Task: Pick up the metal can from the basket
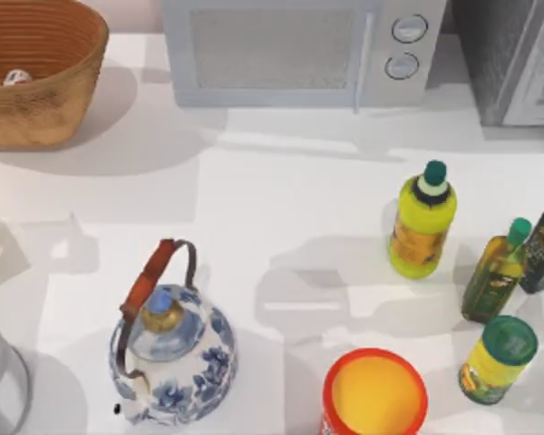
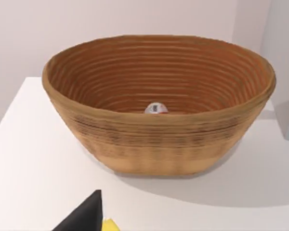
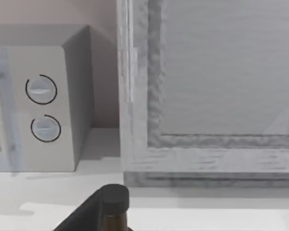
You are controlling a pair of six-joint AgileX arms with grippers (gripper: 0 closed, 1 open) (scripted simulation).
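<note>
Cream-silver-topped metal can | small, low inside basket

White tabletop carrying a wicker basket, microwave, teapot, bottles and an orange tub.

the basket sits in the upper left corner of the top view, a wide round tan-brown wicker bowl with ribbed sides, upright on the tabletop. the metal can lies inside on its bottom, small, pale-topped, with red-and-white sides.
</note>
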